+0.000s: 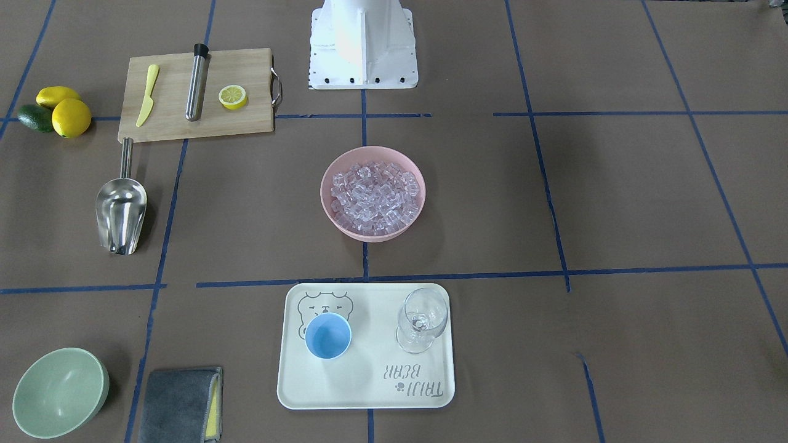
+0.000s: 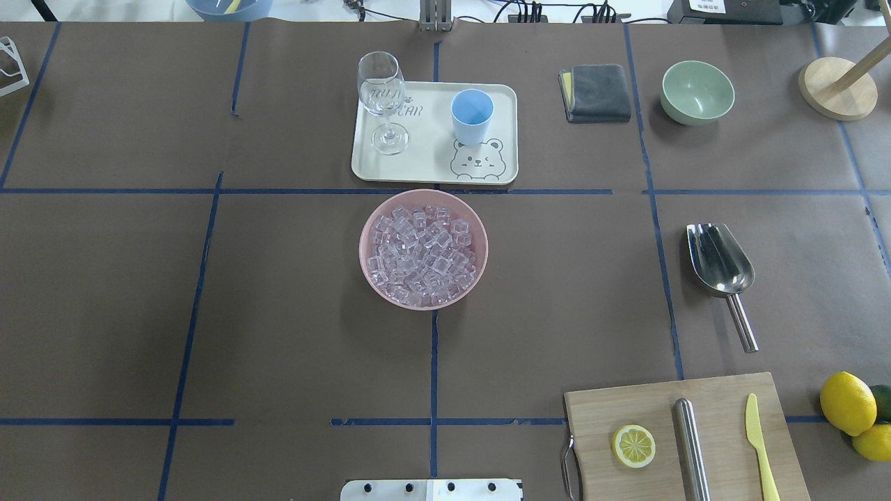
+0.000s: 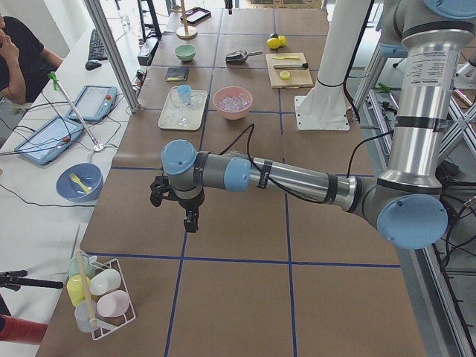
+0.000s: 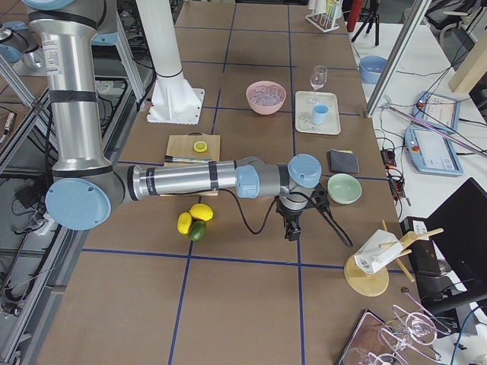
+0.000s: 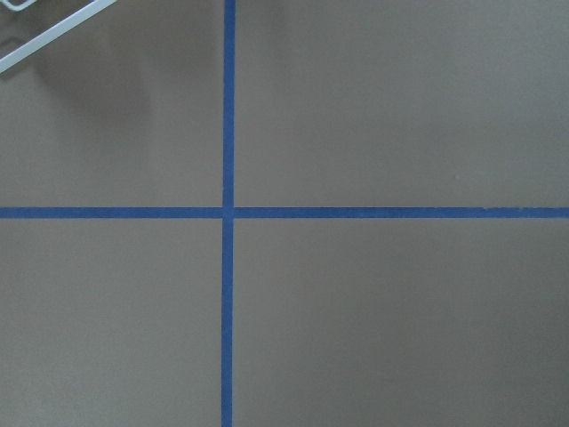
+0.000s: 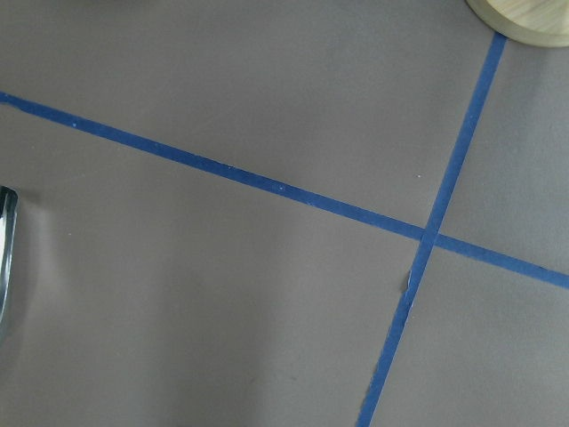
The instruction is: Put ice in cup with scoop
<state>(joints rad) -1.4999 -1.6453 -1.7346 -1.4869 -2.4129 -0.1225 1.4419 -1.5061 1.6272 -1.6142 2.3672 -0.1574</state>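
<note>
Cup (image 1: 328, 335) sits on tray (image 1: 369, 375) far from me, ice (image 1: 375, 198) in pink bowl (image 1: 369, 235) nearer, scoop (image 1: 121, 212) flat on table (image 1: 554, 215); left fingers (image 3: 191, 220), right fingers (image 4: 290, 229): I can't tell open or closed.

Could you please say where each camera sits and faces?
Front-facing: across the table, steeply down on clear ice cubes; white robot base at top.
Overhead: behind the robot, facing forward; base at bottom.
Left: table's left end; left arm near.
Right: right end; right arm near.
Left wrist: down on blue tape; no body.
Right wrist: likewise.
First two share the round light-blue cup.
</note>
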